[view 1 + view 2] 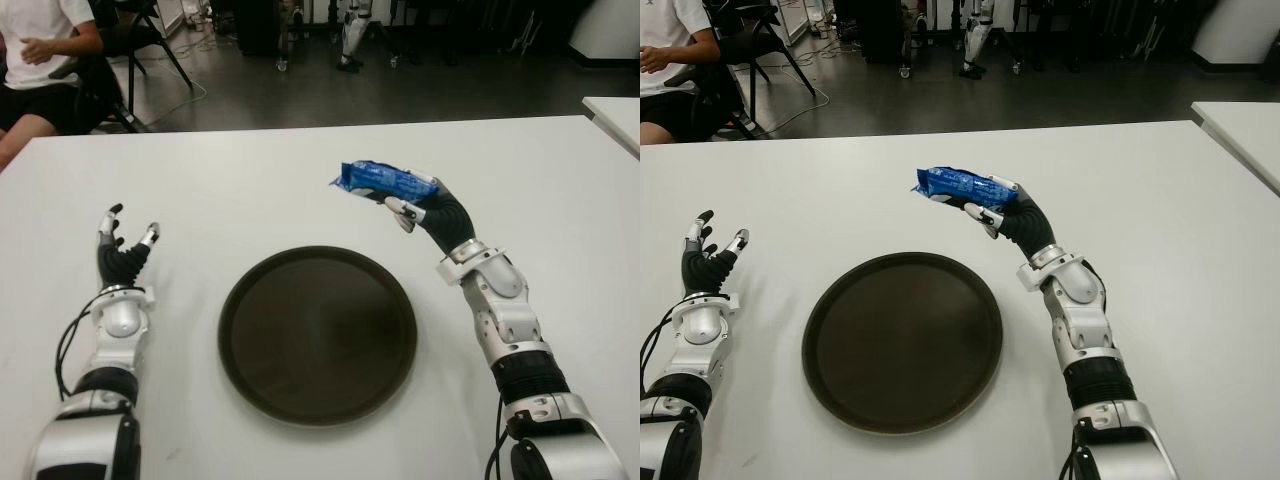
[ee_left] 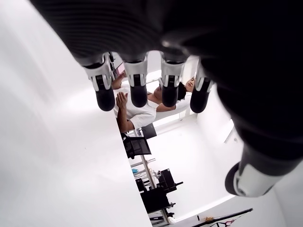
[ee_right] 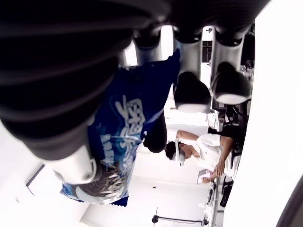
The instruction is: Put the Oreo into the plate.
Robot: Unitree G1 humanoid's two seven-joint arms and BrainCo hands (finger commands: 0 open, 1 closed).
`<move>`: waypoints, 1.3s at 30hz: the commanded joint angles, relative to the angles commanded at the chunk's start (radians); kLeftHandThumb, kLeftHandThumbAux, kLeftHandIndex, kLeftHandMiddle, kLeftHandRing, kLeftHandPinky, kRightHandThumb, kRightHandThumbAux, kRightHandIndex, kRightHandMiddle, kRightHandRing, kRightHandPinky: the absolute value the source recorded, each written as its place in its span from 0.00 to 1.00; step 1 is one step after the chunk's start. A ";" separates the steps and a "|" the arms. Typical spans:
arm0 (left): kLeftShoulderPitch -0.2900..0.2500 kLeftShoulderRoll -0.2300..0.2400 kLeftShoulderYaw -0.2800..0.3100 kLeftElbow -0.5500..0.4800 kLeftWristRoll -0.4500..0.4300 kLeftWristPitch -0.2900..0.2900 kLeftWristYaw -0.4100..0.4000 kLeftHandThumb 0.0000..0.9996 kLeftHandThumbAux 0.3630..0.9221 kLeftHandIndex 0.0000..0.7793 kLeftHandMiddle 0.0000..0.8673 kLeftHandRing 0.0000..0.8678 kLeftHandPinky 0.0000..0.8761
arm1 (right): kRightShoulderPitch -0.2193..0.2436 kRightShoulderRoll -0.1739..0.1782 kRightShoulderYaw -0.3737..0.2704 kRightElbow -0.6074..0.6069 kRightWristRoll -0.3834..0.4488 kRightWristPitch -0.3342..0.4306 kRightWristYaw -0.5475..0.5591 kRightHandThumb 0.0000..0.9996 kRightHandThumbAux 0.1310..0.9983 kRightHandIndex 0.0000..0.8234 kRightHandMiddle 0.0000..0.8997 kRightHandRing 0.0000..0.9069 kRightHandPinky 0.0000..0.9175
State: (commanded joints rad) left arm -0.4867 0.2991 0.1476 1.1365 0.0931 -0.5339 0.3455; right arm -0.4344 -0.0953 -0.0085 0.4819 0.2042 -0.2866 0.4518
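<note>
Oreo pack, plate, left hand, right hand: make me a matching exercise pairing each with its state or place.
Column one:
1. Oreo pack
2. plate
3. left hand
4. right hand

Column two:
A. bare, on the table between the two arms
B. open, holding nothing, left of the plate
C. blue, held above the table beyond the plate
D. closed around the pack

Pairs: 1-C, 2-A, 3-B, 4-D
</note>
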 joint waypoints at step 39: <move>0.003 -0.008 0.004 -0.003 -0.012 -0.009 -0.012 0.00 0.47 0.00 0.00 0.00 0.00 | -0.005 -0.065 0.253 0.031 -0.406 -0.136 -0.075 0.71 0.67 0.54 0.93 0.94 0.92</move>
State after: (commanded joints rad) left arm -0.4840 0.2913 0.1519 1.1333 0.0815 -0.5433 0.3334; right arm -0.4391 -0.1602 0.2449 0.5129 -0.2016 -0.4224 0.3773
